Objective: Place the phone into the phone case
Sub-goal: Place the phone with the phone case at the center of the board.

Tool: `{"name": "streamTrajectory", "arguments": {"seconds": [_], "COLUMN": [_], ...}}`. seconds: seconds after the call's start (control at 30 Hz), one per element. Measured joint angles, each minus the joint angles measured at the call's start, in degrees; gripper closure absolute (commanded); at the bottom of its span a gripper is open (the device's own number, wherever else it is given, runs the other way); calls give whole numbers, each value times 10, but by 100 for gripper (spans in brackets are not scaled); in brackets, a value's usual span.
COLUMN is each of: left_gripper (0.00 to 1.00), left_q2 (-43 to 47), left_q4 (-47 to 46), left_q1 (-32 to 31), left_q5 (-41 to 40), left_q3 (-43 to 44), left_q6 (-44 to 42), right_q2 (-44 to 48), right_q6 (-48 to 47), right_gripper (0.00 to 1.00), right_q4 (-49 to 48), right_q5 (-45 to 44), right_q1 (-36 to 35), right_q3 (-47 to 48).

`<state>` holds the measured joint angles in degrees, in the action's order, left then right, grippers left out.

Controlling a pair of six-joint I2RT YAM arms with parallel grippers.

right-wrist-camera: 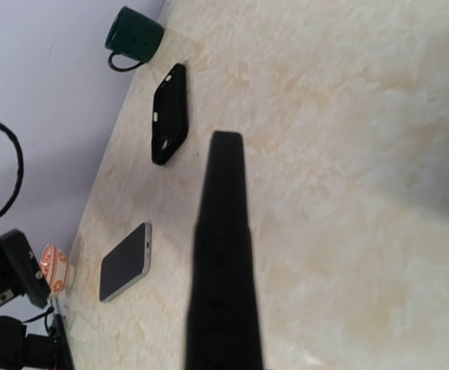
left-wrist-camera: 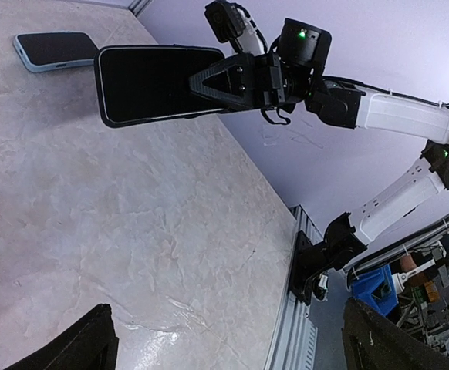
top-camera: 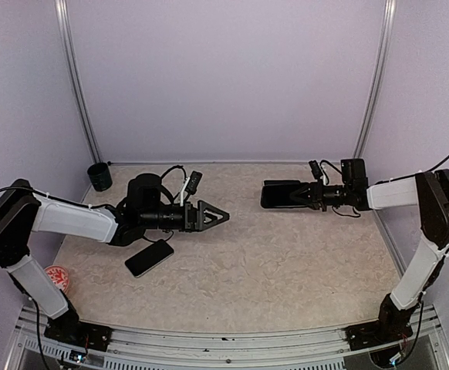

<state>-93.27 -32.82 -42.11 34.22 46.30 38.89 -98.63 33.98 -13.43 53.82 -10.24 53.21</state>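
– While the right gripper [left-wrist-camera: 201, 82] clamps the phone [left-wrist-camera: 151, 83] by one short end, up off the table [top-camera: 286, 270], where does the phone case [right-wrist-camera: 169, 114] lie from it?

– Ahead of the jaws and off to one side, on the left half of the table. In the right wrist view the phone runs edge-on straight out from the fingers. The case sits past its tip, toward the mug [right-wrist-camera: 132, 32]. Its long axis runs nearly the same way as the phone's, a little slanted.

– Which arm is nearer the case?

– The left one, by my reckoning. From above the case is hidden, most likely beneath that arm. The left gripper [top-camera: 213, 216] has its jaws spread wide, holds nothing, and points toward the right arm.

– Is anything in the case?

– It looks empty: pale spots show at its cutouts. Whether its hollow faces up I cannot tell. The mug's inside is too dark to read.

– Other handsets?

– A second phone [top-camera: 149, 258] lies flat just beside the left arm. A pale-edged handset [left-wrist-camera: 55, 50] lies on the table beyond the held phone.

– And the coming move?

– I judge the right arm must carry the phone leftward, lay it flat and line it up over the case. The left arm may stand in the way.
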Motion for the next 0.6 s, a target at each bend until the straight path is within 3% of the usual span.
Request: {"name": "streamTrajectory", "arguments": {"seconds": [0.6], "left_gripper": [1], "left_q2": [23], "left_q4": [20], "left_q1": [-4], "left_q5": [-16], "left_q3": [0], "left_q6": [-8], "right_q2": [-81], "right_q6": [-12], "right_gripper": [100], "right_q4": [41], "right_q5": [-1], "right_q1": [30], "right_q3": [79]}}
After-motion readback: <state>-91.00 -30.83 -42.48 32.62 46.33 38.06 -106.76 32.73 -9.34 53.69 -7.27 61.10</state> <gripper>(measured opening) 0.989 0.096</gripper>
